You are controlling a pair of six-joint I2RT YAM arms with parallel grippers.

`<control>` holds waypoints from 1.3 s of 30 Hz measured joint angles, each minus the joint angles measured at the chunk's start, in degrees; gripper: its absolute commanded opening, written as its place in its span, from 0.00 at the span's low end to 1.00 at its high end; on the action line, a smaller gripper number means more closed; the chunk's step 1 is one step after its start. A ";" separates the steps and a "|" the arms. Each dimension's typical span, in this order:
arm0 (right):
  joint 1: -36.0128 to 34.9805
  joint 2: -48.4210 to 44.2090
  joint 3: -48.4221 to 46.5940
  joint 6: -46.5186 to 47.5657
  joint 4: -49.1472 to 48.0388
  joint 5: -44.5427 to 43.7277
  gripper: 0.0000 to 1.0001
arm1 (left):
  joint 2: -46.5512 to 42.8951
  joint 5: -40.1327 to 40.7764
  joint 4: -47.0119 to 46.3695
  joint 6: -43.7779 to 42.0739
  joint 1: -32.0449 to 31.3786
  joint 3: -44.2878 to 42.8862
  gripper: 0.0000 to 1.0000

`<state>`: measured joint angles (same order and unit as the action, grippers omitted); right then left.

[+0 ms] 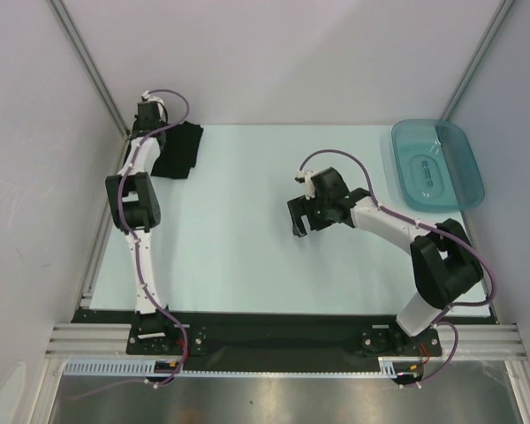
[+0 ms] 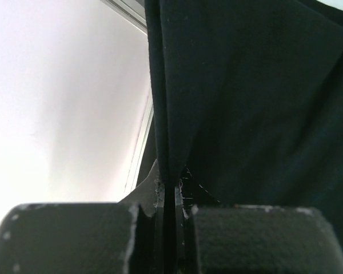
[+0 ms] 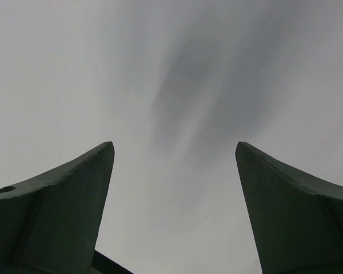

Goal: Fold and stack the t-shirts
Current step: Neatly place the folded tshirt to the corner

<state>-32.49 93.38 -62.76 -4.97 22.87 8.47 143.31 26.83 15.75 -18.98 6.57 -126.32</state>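
Your left end effector (image 2: 170,191) is at the counter's (image 1: 238,247) far left corner, pinched tight on a fold of the black t-shirt (image 1: 178,150) bunched in that corner. Your right end effector (image 1: 302,219) hovers spread wide and empty over the counter's middle, well apart from the shirt; a translucent teal tray (image 1: 464,172) sits at the far right corner

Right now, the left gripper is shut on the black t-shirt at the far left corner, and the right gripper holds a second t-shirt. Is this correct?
Not fully. The left gripper is shut on the black t-shirt at the far left corner, but the right gripper holds nothing: the right wrist view shows its jaws wide open and empty.
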 measured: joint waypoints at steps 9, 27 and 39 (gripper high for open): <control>0.02 4.59 -4.07 -0.42 1.46 0.02 0.93 | 3.08 0.33 -1.31 0.46 1.36 -2.82 0.32; 5.44 6.16 -9.86 -5.60 6.62 2.97 0.93 | -2.27 14.60 1.68 8.61 0.55 -3.58 0.59; 6.60 -8.15 -0.15 -14.64 0.31 -0.07 1.00 | -24.33 -6.84 11.43 28.63 -11.91 14.93 0.69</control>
<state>-25.89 85.23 -62.92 -19.62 23.18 8.40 118.98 19.99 27.18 9.65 -5.34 -111.39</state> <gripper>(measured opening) 0.994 0.592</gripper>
